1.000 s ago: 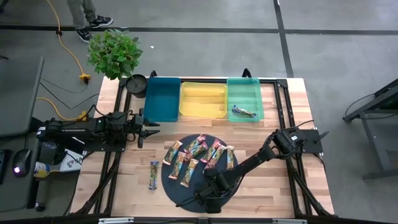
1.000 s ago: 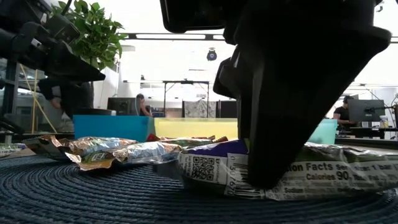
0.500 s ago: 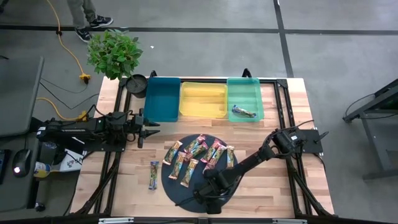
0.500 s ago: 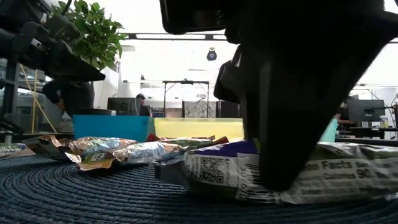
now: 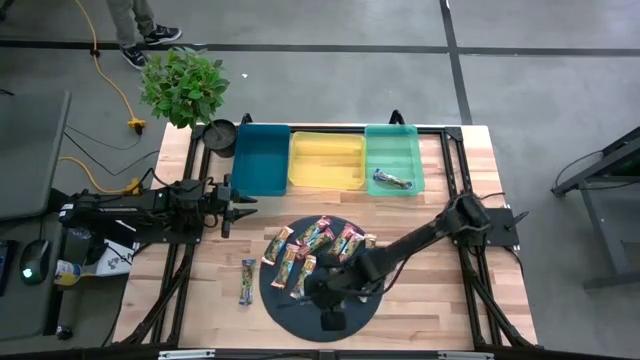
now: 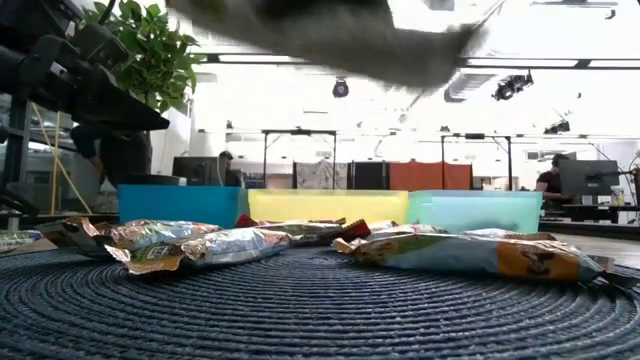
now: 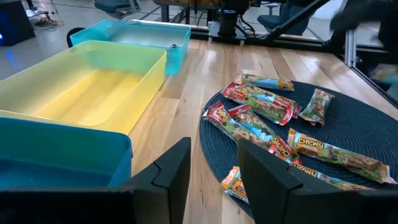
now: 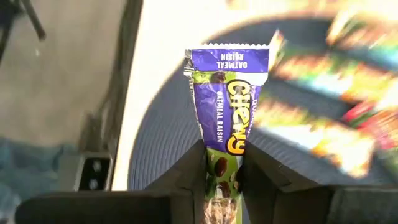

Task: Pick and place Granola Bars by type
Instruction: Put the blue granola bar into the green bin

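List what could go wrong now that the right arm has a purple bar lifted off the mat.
1. The right gripper pinches the purple bar around its middle, but it may still swing or slip out on the way.
2. The green tray already holds a bar; the new one could land on it or catch the rim.
3. Bars on the mat lie close together, so a low sweep might scatter them.

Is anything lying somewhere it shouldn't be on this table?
One granola bar lies alone on the bare wood, off the dark round mat where the rest are heaped. Otherwise nothing stands out: the right gripper holds a purple bar.
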You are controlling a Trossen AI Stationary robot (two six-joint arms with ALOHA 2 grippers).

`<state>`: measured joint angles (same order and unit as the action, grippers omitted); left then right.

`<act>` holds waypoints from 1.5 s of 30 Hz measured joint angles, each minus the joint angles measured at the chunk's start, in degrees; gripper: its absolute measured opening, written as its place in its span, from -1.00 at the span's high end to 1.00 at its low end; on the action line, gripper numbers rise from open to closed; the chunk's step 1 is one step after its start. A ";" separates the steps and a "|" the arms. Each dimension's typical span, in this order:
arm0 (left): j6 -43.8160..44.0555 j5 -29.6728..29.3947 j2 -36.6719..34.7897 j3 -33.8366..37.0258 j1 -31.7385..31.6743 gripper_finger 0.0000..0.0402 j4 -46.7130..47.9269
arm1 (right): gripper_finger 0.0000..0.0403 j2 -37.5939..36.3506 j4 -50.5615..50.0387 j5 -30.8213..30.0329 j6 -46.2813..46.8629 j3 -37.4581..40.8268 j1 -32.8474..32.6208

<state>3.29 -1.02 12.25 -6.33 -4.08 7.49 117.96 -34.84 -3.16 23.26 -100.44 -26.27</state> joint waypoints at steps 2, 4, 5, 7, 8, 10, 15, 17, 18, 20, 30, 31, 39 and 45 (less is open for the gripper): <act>0.00 -0.02 -0.02 0.00 0.00 0.35 0.01 | 0.64 -2.49 1.59 -1.39 -1.27 0.00 0.50; -0.01 -0.01 -0.02 0.00 -0.01 0.35 0.05 | 0.64 -5.11 3.32 -2.99 -3.12 0.00 0.85; 0.00 -0.02 -0.02 0.00 -0.02 0.35 0.02 | 0.64 -6.55 4.65 -4.04 -4.24 0.00 0.94; -0.01 0.00 0.00 0.00 -0.01 0.35 0.07 | 0.64 -9.38 7.55 -6.31 -6.19 0.00 1.15; -0.02 0.00 -0.01 0.00 -0.02 0.35 0.02 | 0.64 -10.68 8.84 -7.11 -7.37 0.00 1.15; -0.01 0.00 -0.02 0.00 -0.01 0.35 0.04 | 0.64 -13.06 11.49 -8.48 -9.87 -0.02 1.21; 0.00 -0.01 -0.02 0.00 -0.01 0.35 0.03 | 0.64 -17.57 14.97 -11.20 -14.86 -0.02 1.16; 0.00 -0.02 -0.02 0.00 -0.02 0.35 0.06 | 0.64 -18.84 15.41 -12.26 -16.62 -0.05 1.00; 0.00 0.00 -0.02 0.00 -0.01 0.35 0.02 | 0.64 -19.29 15.38 -12.99 -17.57 -0.07 0.73; -0.02 0.00 -0.02 0.00 -0.02 0.35 0.04 | 0.64 -19.81 15.40 -14.56 -19.51 -0.07 0.39; -0.01 0.00 -0.02 0.00 -0.02 0.35 0.04 | 0.64 -19.88 15.31 -16.21 -20.96 -0.04 0.19; 0.00 0.00 -0.02 0.00 -0.02 0.35 0.04 | 0.64 -19.89 15.40 -16.24 -21.09 -0.04 0.19; 0.00 0.00 -0.02 0.00 -0.01 0.35 0.04 | 0.64 -20.15 14.42 -21.78 -23.96 0.02 0.87; -0.01 0.00 -0.02 0.00 -0.01 0.35 0.05 | 0.64 -23.13 11.69 -22.49 -25.24 0.04 4.45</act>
<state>3.28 -1.02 12.23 -6.33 -4.08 7.54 94.82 -23.16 -25.65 -1.98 -100.40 -21.82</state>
